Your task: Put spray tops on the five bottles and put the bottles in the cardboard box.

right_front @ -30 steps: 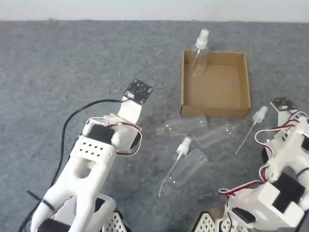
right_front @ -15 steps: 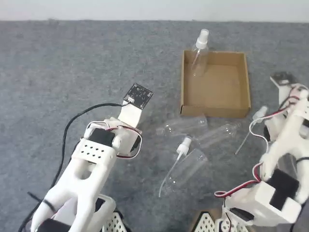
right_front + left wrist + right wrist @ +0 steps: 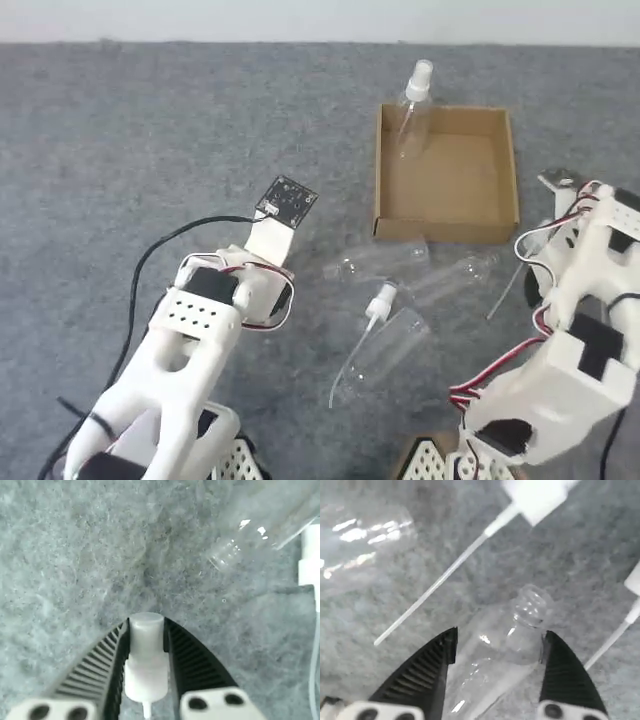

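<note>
My left gripper [image 3: 146, 622] is shut on a white spray top [image 3: 146, 650], held just above the grey carpet. A clear bottle's neck [image 3: 225, 555] lies a little beyond it. My right gripper [image 3: 500, 635] is open, and its jaws straddle the threaded neck of a clear bottle [image 3: 527, 607] lying on its side. In the high view that bottle [image 3: 450, 278] is hidden under my right arm. Two bare bottles lie in front of the cardboard box. A third bottle [image 3: 390, 345], nearer me, has a loose spray top [image 3: 380, 300] beside it. A capped bottle [image 3: 413, 110] stands at the box's far corner.
A loose spray top [image 3: 535, 492] with its long tube lies just past my right gripper, and another tube [image 3: 620, 630] lies to one side. The right arm [image 3: 585, 330] stands close to the box's near right corner. Grey carpet stretches bare to the left of the box.
The right arm has swung up and toward the box, so it now covers the loose spray top beside it. The left arm has barely shifted.
</note>
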Robot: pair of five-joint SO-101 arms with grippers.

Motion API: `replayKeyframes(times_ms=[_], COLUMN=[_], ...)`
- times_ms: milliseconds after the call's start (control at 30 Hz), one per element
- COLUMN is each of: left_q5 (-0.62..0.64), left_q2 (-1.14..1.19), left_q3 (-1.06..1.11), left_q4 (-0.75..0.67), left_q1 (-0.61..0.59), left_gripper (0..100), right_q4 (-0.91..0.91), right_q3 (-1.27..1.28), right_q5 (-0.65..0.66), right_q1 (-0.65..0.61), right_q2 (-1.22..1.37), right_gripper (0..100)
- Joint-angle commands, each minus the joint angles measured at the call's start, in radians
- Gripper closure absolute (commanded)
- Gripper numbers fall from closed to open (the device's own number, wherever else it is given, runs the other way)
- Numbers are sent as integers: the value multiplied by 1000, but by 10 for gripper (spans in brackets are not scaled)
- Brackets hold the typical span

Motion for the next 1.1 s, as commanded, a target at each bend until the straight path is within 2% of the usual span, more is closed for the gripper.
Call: replayKeyframes(times_ms=[0,233,333,400,567,633,933,1067], left_q5=[8,8,6,6,6,6,6,8], left_q2=[-44,-44,-44,-44,-44,-44,-44,-44], left_q3=[-7,-7,-7,-5,-5,-5,-5,-5], left_q4=[-23,-23,-23,-23,-23,-23,-23,-23], left_q1=[2,2,2,2,2,2,2,2], left_gripper=[988,988,988,988,988,988,988,988], right_q4=[-19,-16,-21,-27,-4,16,22,22], right_q3=[-60,-55,-55,-78,-150,-150,-146,-144], right_q5=[-43,-161,-160,-87,273,362,371,339], right_q1=[-21,12,21,24,24,24,24,25], right_q2=[-16,-16,-22,-25,-13,-15,-13,-13], right_gripper=[814,814,815,820,883,886,883,797])
